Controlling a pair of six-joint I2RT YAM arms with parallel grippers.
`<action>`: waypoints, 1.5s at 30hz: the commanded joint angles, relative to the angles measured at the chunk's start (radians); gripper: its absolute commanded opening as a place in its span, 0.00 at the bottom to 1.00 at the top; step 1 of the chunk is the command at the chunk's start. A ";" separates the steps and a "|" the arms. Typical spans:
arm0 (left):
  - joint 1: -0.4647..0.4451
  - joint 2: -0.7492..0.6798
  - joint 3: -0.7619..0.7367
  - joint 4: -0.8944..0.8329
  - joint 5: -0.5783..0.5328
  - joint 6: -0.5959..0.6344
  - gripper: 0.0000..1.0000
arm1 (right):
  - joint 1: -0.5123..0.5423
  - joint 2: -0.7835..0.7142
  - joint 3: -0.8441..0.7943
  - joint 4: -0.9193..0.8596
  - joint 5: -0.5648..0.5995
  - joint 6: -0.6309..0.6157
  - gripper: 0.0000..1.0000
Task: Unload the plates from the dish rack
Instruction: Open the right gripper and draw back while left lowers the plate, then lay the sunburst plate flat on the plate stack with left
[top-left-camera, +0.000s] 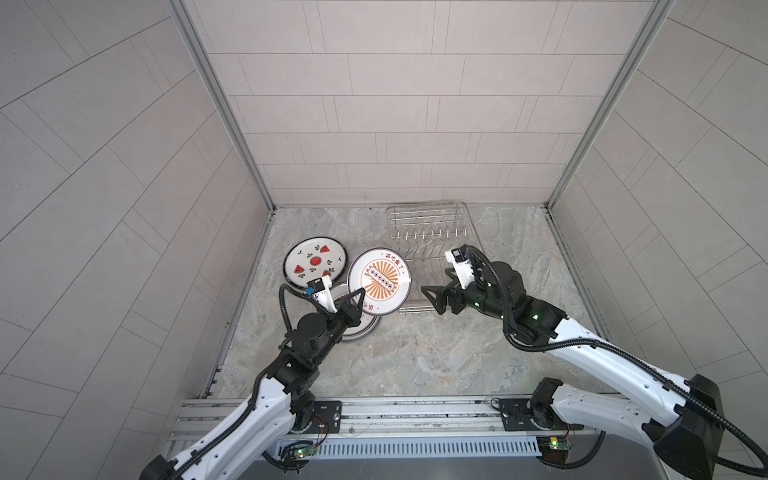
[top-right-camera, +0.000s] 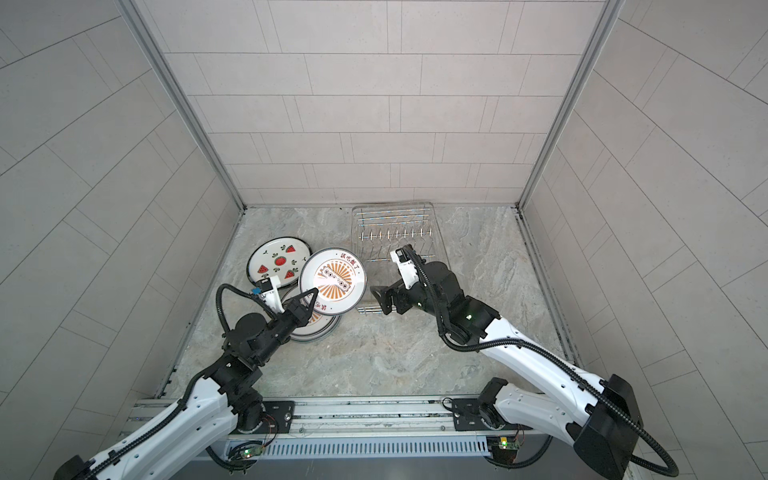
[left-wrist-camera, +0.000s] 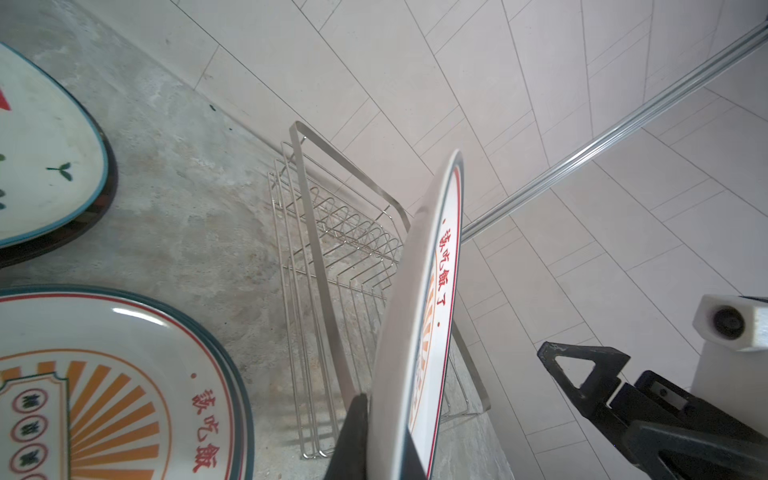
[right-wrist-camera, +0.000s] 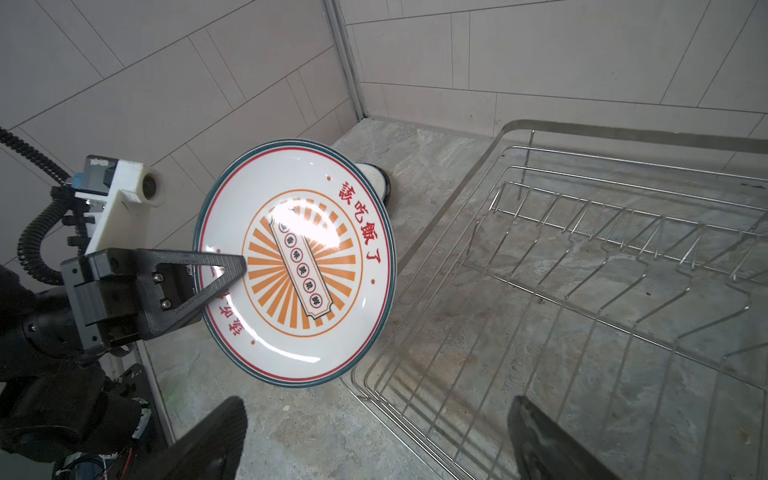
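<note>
In both top views my left claw (top-left-camera: 358, 296) is clamped on the rim of a sunburst plate (top-left-camera: 379, 280), holding it raised and tilted with its face turned up. It hangs just left of the dish rack (top-left-camera: 428, 232), which sits at the back of the worktop (top-left-camera: 415, 353). A watermelon plate (top-left-camera: 316, 261) lies flat to the far left. A second sunburst plate (top-left-camera: 365, 328) lies flat under the left claw. My right claw (top-left-camera: 436, 286) hangs over the rack's near left corner with its jaws wide apart, gripping nothing. Red characters ring the held plate (top-right-camera: 332, 280), too small for me to read from up here.

From the left wrist I see the held plate (left-wrist-camera: 428, 311) edge-on, squeezed between the claw's black fingers. Its rim reads 該吃飯了 in red. The second sunburst plate (left-wrist-camera: 124, 374) shows 該吃飯 in the same red.

From the right wrist the held plate (right-wrist-camera: 299, 266) faces me: 該吃飯了 along the upper rim and an orange sunburst round a banner of six circled characters I can't make out. The red writing on the lower rim is partly hidden by the left claw's finger. The rack (right-wrist-camera: 582, 291) stands just beside it.
</note>
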 joint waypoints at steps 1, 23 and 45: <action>0.034 -0.016 0.038 -0.013 -0.041 -0.038 0.00 | 0.018 0.013 0.025 0.059 0.035 -0.029 1.00; 0.207 -0.100 0.093 -0.373 -0.084 -0.287 0.00 | 0.113 0.307 0.179 0.100 0.059 -0.062 1.00; 0.206 -0.138 0.162 -0.709 -0.090 -0.493 0.00 | 0.180 0.444 0.222 0.197 -0.038 -0.095 0.98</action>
